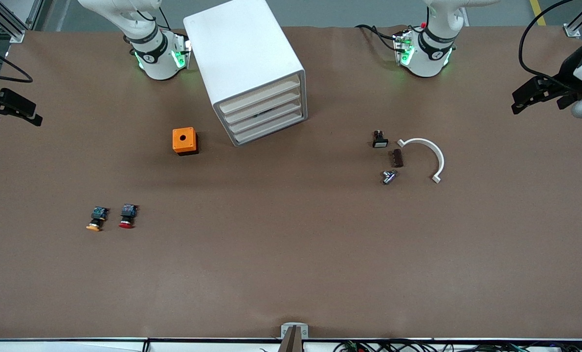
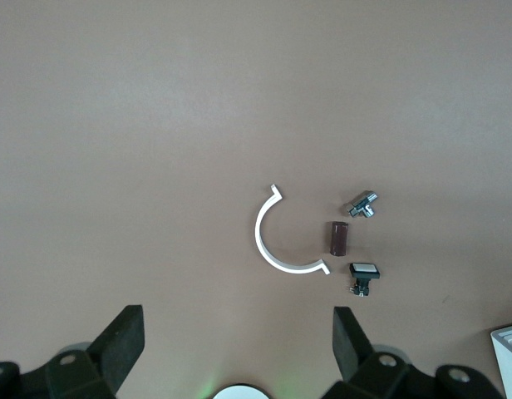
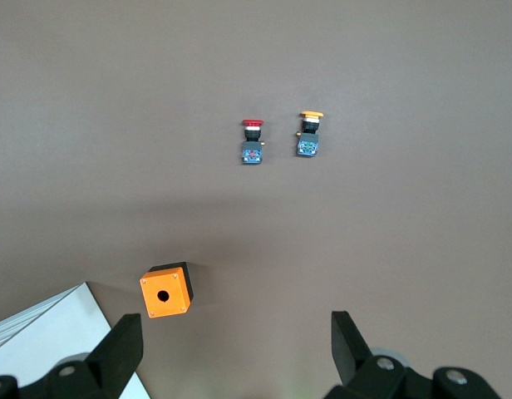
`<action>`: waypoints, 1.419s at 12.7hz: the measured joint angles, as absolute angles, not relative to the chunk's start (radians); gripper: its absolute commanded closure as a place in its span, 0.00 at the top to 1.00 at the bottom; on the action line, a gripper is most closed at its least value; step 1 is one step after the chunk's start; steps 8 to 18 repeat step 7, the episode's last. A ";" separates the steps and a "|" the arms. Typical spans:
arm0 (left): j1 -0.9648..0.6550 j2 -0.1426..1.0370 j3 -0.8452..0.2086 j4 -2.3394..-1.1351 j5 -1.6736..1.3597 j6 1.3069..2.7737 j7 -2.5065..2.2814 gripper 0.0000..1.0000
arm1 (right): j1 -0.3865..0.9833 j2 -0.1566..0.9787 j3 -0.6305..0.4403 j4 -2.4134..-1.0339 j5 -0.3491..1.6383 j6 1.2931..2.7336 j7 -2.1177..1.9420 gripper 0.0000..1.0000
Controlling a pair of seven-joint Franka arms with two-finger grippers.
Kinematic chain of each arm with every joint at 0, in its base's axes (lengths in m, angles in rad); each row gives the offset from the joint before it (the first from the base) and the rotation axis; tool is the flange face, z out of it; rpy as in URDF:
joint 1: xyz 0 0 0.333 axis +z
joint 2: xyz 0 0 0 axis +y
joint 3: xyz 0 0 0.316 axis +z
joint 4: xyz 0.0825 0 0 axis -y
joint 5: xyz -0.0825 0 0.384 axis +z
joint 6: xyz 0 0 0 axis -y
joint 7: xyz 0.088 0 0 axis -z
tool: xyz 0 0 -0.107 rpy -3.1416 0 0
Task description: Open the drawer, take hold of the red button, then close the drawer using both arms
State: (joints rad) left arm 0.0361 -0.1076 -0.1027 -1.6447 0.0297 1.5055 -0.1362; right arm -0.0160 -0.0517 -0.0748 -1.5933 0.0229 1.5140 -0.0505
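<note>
The white drawer cabinet [image 1: 246, 58] stands near the arms' bases, and all its drawers [image 1: 266, 115] are pushed in. The red-capped button [image 1: 127, 216] [image 3: 253, 143] lies on its side on the brown table, nearer to the front camera, toward the right arm's end. My right gripper [image 1: 34, 113] [image 3: 238, 341] hangs open and empty over that end of the table, with a corner of the cabinet [image 3: 40, 341] beside one finger. My left gripper [image 1: 521, 100] [image 2: 238, 341] hangs open and empty over the left arm's end.
An orange-capped button [image 1: 96, 218] [image 3: 308, 137] lies beside the red one. An orange box [image 1: 185, 141] [image 3: 164, 291] sits beside the cabinet. Toward the left arm's end lie a white half ring [image 1: 425, 154] [image 2: 277, 241], a white-faced black button [image 1: 380, 139], a brown block [image 1: 397, 158] and a metal fitting [image 1: 389, 176].
</note>
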 measured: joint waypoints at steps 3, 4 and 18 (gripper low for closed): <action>0.036 -0.108 -0.103 -1.644 0.030 1.507 -0.136 1.00 | -0.016 -0.052 -0.075 -1.593 0.023 1.514 -0.051 1.00; 0.036 -0.107 -0.102 -1.642 0.030 1.508 -0.136 1.00 | -0.016 -0.052 -0.075 -1.593 0.023 1.514 -0.051 1.00; 0.036 -0.098 -0.102 -1.633 0.030 1.509 -0.136 1.00 | -0.016 -0.052 -0.075 -1.593 0.023 1.514 -0.051 1.00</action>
